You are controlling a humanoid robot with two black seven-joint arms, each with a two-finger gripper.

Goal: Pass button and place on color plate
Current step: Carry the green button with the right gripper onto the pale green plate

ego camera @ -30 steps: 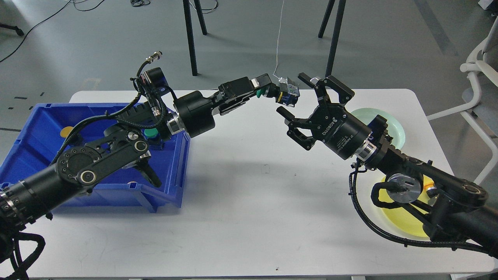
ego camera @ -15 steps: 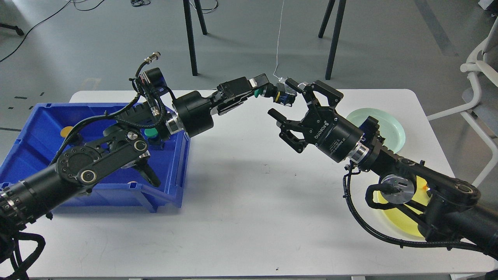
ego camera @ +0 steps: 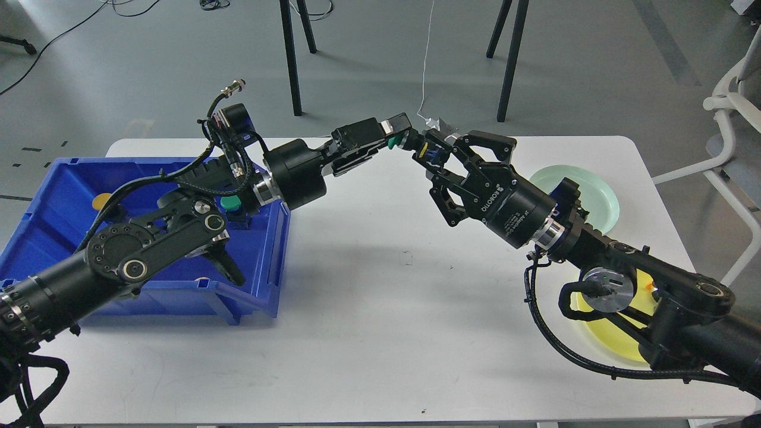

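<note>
A push button with a green cap (ego camera: 391, 142) and a black and blue body (ego camera: 429, 151) hangs in the air above the back of the white table (ego camera: 380, 309). My left gripper (ego camera: 402, 137) is shut on its green end. My right gripper (ego camera: 434, 152) has its fingers closed around the body from the right, so both grippers hold the button. A pale green plate (ego camera: 597, 190) lies at the right behind my right arm. A yellow plate (ego camera: 618, 342) lies at the front right, partly hidden by that arm.
A blue bin (ego camera: 53, 202) stands at the left, under my left arm, with a green button (ego camera: 229, 204) and a yellow one (ego camera: 100, 201) inside. A thin white cord (ego camera: 425, 59) hangs above the grippers. A white chair (ego camera: 734, 113) stands at the right.
My right gripper moved slightly left to the button and closed its fingers on the button's body. My left gripper kept hold and barely moved.
</note>
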